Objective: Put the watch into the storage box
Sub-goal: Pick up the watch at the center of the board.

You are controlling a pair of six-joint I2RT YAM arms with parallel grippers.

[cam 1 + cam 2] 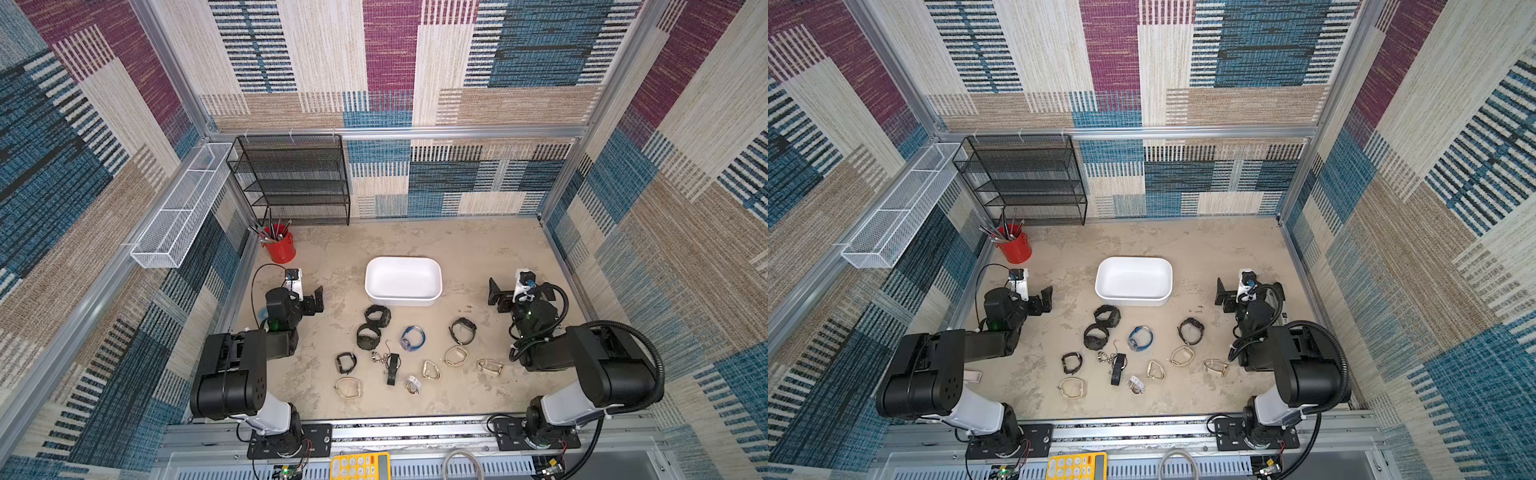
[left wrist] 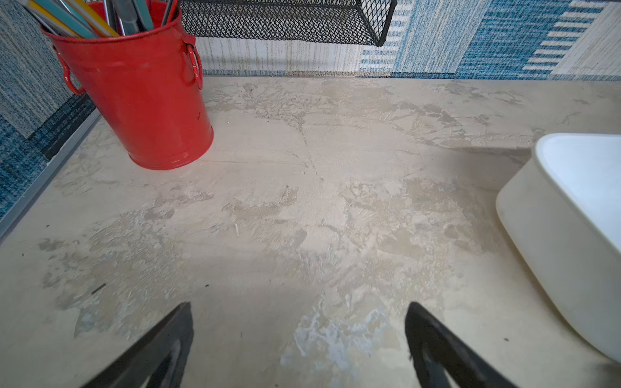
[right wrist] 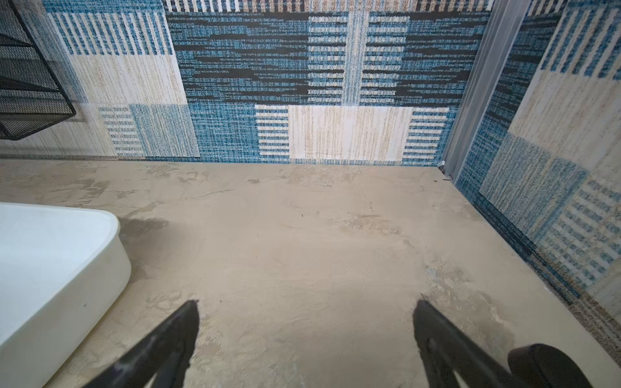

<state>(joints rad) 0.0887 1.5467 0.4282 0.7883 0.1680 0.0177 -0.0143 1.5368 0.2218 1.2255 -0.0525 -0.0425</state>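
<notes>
The storage box, a white rounded tub, stands empty mid-table. Several watches lie loose in front of it: black ones, a blue one and beige ones. My left gripper hovers left of the box, open with only bare table between its fingers. My right gripper hovers right of the box, open too and holding nothing. Each wrist view catches a corner of the box. No watch shows in either wrist view.
A red cup of pens stands back left, near the left gripper. Behind it are a black mesh shelf and a white wire basket on the left wall. A yellow calculator lies beyond the front rail. Patterned walls enclose the table.
</notes>
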